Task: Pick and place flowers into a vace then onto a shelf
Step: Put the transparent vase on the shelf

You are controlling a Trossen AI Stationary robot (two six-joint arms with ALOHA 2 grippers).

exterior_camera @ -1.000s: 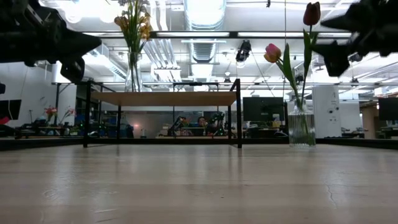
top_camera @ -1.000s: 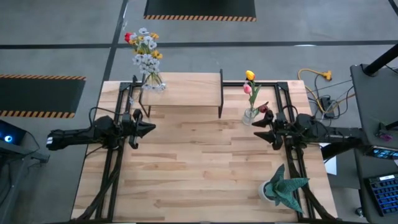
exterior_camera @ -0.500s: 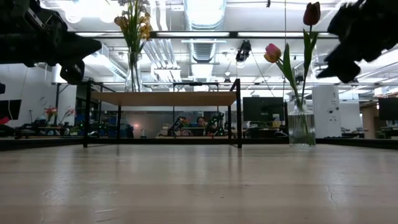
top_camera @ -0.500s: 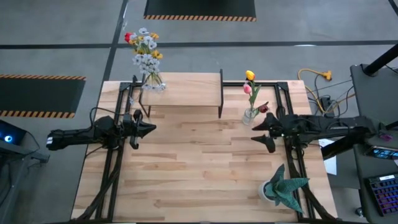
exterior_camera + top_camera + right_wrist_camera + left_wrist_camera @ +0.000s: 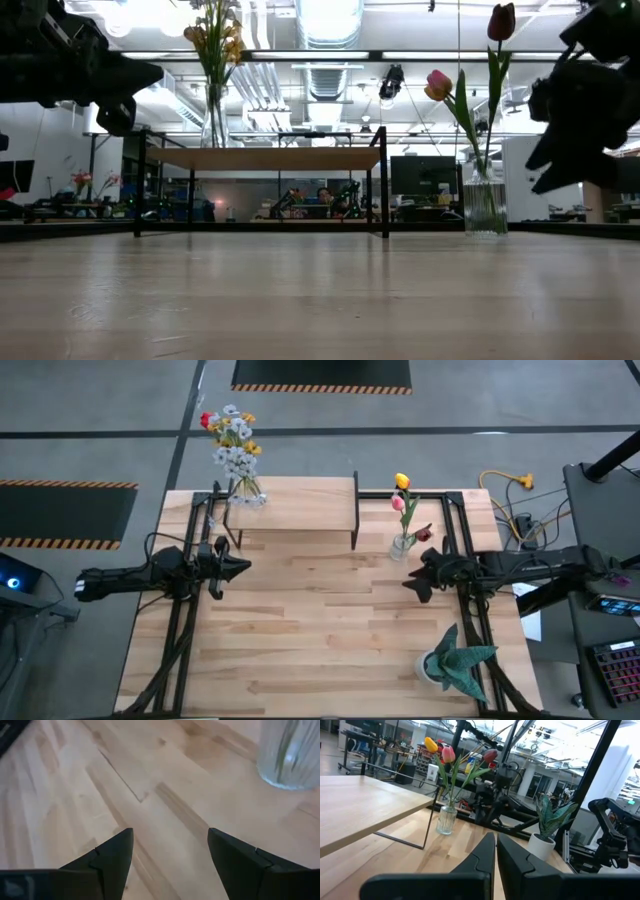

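A clear glass vase [image 5: 402, 545] stands on the table by the shelf's right end, holding yellow, pink and dark maroon tulips [image 5: 402, 495]; it also shows in the low view [image 5: 485, 200] and left wrist view [image 5: 446, 819]. A second vase [image 5: 245, 490] of white blooms with red and yellow flowers stands on the shelf [image 5: 300, 502] at its left end. My right gripper [image 5: 412, 588] hangs open just near-right of the tulip vase, tipped down toward the table; its wrist view shows the vase base [image 5: 292, 755] ahead. My left gripper [image 5: 245, 566] hovers shut in front of the shelf's left end.
A spiky green plant in a white pot [image 5: 455, 660] stands at the table's near right, also in the left wrist view [image 5: 545, 837]. The shelf's thin black legs [image 5: 384, 180] stand on the far part of the table. Bare wood lies between the arms.
My right gripper has come down from high up and tipped its fingers toward the table, shifting slightly toward the near edge beside the tulip vase. The vases and flowers have stayed put.
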